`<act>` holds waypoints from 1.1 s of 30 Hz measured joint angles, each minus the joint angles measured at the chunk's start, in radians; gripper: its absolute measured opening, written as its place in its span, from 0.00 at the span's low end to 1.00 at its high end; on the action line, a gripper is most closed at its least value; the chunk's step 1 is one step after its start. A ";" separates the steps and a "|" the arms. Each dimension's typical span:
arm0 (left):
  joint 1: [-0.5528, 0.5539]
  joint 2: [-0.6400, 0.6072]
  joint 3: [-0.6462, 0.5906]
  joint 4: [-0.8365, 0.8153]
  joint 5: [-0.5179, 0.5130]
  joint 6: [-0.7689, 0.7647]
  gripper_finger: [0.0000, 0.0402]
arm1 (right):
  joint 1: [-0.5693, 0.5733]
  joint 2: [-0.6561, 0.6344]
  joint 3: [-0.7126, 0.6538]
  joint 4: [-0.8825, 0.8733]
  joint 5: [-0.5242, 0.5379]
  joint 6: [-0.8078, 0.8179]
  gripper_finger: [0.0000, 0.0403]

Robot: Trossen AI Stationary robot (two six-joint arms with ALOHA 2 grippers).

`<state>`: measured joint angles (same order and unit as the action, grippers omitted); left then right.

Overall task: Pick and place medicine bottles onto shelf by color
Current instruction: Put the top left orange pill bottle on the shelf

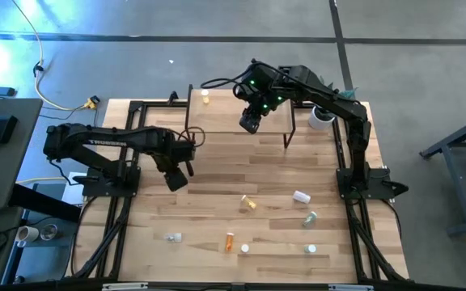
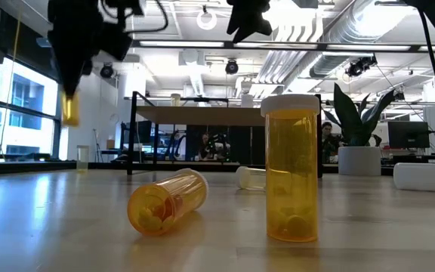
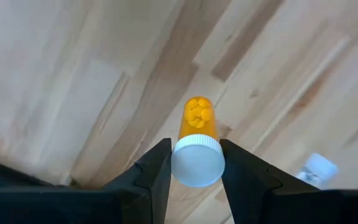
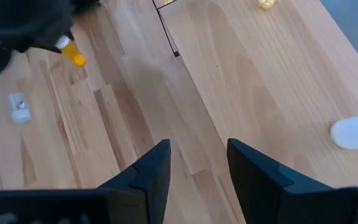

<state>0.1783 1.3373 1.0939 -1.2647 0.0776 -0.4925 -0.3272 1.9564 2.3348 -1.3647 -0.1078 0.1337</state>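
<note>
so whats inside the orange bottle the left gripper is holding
The left wrist view shows the left gripper shut on the orange bottle at its white cap. Yellow pills show through its clear bottom end. The cap and fingers hide the top, so the fill level stays unclear.

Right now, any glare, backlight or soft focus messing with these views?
Low view: bright windows and ceiling lights silhouette both arms, though the upright orange bottle nearest the lens is crisp. High view: glare patch on the floor at upper left. Left wrist view: left gripper holds a bottle whose white cap looks soft.
</note>
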 joint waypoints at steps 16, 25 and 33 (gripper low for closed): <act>0.193 0.000 0.390 -0.020 -0.128 0.240 0.29 | -0.035 0.000 0.000 0.000 0.127 0.024 0.37; 0.429 0.000 0.582 -0.017 -0.172 0.372 0.29 | -0.131 0.000 0.000 0.000 0.127 0.016 0.37; 0.586 0.005 0.677 -0.004 -0.172 0.452 0.29 | -0.216 0.000 0.000 0.000 0.127 -0.046 0.37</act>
<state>0.7645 1.3421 1.7708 -1.2686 -0.0940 -0.0405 -0.5431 1.9564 2.3348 -1.3643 0.0189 0.0874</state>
